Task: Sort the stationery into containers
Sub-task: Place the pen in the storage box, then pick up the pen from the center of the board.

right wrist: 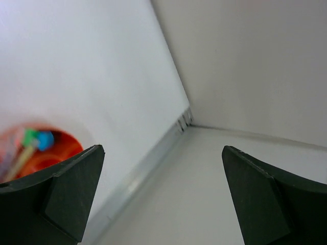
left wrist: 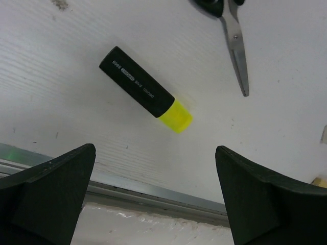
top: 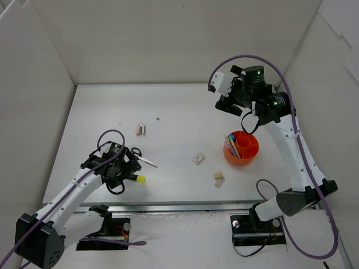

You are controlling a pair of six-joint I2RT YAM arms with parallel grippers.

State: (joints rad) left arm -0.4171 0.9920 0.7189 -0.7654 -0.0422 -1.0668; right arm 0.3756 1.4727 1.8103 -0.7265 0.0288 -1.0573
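Stationery loose: one highlighter [left wrist: 138, 88], one scissors [top: 145, 158], one clip [top: 141, 129], two erasers [top: 198, 159] [top: 219, 177]; both jaws spread, empty.

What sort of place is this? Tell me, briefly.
Probably a robot test cell, not a real desk: plain white panels wall in a white table, left arm and right arm are bolted at its near edge, and a highlighter, scissors and orange pot sit on it.

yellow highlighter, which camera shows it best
The left wrist view: the yellow highlighter lies whole and close, black body and yellow cap clear, ahead of the open left gripper. The top external view shows it tiny, mainly the yellow cap. The right wrist view misses it.
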